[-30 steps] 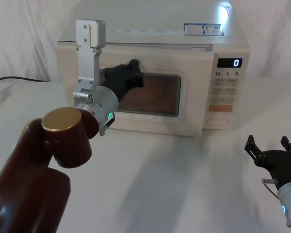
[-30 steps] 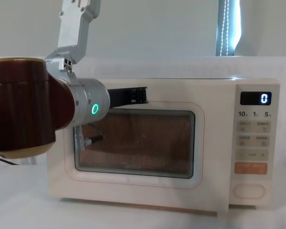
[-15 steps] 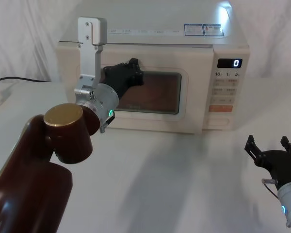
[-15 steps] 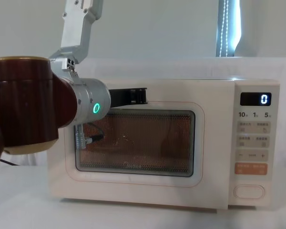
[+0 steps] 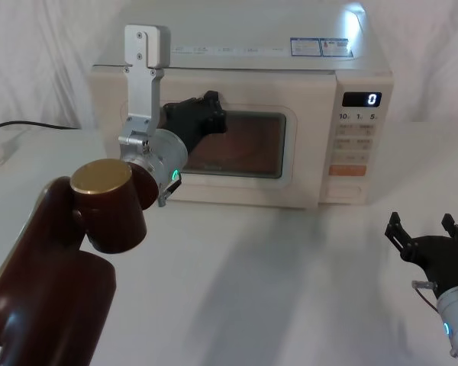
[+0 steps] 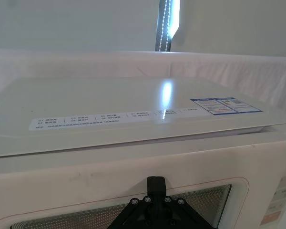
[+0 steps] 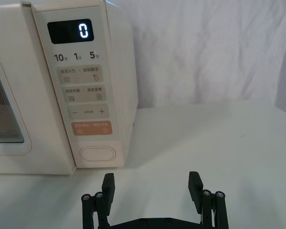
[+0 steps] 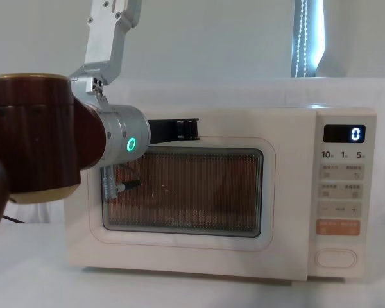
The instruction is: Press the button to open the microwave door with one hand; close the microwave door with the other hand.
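One slightly open microwave, interior unreadable.

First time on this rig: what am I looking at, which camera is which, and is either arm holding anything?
It is a two-armed robot facing a cream microwave on a white table. The head camera looks down, the chest camera looks level, and each wrist carries one. The left tool is against the microwave door, near its upper edge; the door looks slightly ajar. The right tool hangs open above the table, facing the button, holding nothing.
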